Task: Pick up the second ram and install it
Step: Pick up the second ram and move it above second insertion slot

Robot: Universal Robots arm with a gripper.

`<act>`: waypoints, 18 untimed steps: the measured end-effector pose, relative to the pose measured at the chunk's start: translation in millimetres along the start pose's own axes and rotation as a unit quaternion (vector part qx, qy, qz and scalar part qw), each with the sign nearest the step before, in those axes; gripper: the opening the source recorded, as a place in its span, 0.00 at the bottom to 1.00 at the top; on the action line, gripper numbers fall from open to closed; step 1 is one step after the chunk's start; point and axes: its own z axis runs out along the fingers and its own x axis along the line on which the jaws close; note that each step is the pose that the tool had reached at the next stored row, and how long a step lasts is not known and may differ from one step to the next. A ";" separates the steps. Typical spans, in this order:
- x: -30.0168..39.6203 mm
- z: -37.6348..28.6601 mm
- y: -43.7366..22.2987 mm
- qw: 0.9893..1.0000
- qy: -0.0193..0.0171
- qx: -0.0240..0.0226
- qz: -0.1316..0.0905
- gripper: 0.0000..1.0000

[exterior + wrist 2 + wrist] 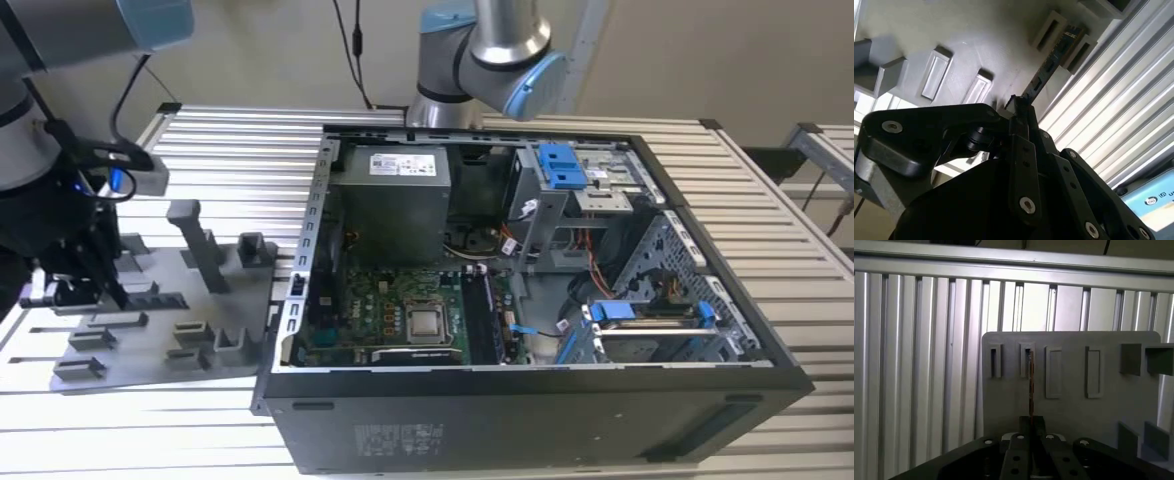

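Observation:
In both wrist views the second ram (1030, 385) (1046, 70) shows edge-on as a thin dark stick running out from my fingertips. My gripper (1031, 421) (1019, 107) is shut on its near end. The stick's far end reaches a narrow slot of the grey holder tray (1104, 410) (979, 40); whether it still sits in that slot I cannot tell. In the exterior view my gripper (78, 290) hangs over the tray (160, 345) at the exterior view's left, well apart from the green motherboard (380, 310) and its long black slots (487, 315).
The open computer case (534, 420) stands in the middle on the ribbed metal table (107, 440), with a grey power supply (390, 195) and blue drive clips (567, 170) inside. Grey posts (194, 240) rise from the tray. Another arm (487, 50) stands behind the case.

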 end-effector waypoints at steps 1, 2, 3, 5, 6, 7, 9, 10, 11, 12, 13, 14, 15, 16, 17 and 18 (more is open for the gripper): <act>0.0 -0.8 0.0 1.000 0.000 0.000 0.000 0.14; 0.0 -1.5 0.0 1.000 0.000 0.000 0.000 0.14; 0.0 -2.3 0.0 1.000 0.000 0.000 0.000 0.14; 0.0 -3.7 0.0 1.000 0.000 0.000 0.000 0.14; 0.0 -4.4 0.0 1.000 0.000 0.000 0.000 0.14; 0.0 -5.1 0.0 1.000 0.000 0.000 0.000 0.14; 0.0 -6.5 0.0 1.000 0.000 0.000 0.000 0.14; 0.0 -7.2 0.0 1.000 0.000 0.000 0.000 0.14; 0.0 -7.9 0.0 1.000 0.000 0.000 0.000 0.14; 0.0 -8.6 0.0 1.000 0.000 0.000 0.000 0.14; 0.0 -9.3 0.0 1.000 0.000 0.000 0.000 0.14; 0.0 -9.9 0.0 1.000 0.000 0.000 0.000 0.14; 0.1 -10.7 0.0 1.000 0.000 0.000 0.000 0.14; 0.0 -11.3 0.0 1.000 0.000 0.000 0.000 0.14; 0.1 -12.1 0.0 1.000 0.000 0.000 0.000 0.14; 0.1 -12.9 0.0 1.000 0.000 0.000 0.000 0.14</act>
